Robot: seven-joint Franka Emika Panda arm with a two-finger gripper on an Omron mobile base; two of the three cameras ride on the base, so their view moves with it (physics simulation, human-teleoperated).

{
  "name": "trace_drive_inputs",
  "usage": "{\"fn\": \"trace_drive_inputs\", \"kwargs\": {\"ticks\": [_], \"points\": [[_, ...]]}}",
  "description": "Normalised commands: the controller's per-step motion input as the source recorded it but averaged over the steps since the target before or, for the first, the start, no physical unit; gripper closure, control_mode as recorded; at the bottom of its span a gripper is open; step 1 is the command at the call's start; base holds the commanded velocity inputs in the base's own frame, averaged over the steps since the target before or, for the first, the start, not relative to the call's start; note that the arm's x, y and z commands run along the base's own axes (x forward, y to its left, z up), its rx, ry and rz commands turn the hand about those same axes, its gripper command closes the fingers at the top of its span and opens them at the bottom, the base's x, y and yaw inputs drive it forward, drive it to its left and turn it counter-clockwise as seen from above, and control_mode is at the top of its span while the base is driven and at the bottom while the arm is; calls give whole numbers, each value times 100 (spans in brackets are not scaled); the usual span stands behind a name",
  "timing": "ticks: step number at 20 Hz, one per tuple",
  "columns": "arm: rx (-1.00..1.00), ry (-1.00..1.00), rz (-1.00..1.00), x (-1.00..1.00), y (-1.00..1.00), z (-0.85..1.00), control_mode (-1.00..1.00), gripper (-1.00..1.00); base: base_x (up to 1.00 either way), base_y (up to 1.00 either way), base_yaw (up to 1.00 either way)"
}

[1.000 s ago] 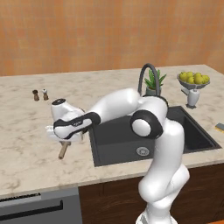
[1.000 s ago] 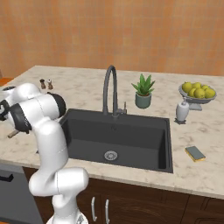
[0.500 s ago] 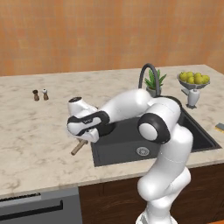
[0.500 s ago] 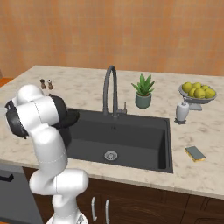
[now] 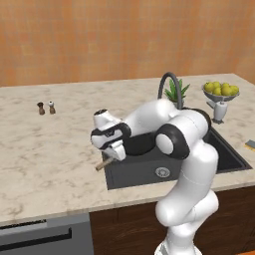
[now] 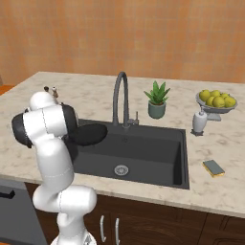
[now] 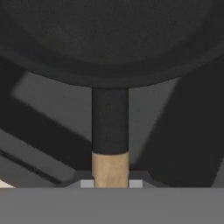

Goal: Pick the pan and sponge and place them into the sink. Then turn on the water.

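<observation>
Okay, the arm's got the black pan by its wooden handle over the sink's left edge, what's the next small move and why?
Probably lower it and release. The tool is shut on the light-brown wooden handle, and the round black frying pan hangs above the dark-grey rectangular sink, with the basin floor under it in the hand view.

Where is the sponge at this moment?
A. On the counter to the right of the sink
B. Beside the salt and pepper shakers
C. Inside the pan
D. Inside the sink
A: the sponge lies flat on the counter, to the right of the sink and outside it.
</observation>
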Motion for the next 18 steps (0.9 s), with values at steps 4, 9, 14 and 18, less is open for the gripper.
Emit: {"fn": "trace_drive_inputs", "kwargs": {"ticks": [4, 9, 14, 18], "points": [[-12, 1, -31, 46, -76, -44, -100, 100, 0, 0, 0], [-5, 0, -27, 49, -76, -48, -100, 100, 0, 0, 0], [-6, 0, -26, 40, -57, -45, -100, 100, 0, 0, 0], [-11, 4, -26, 38, -65, -46, -100, 100, 0, 0, 0]]}}
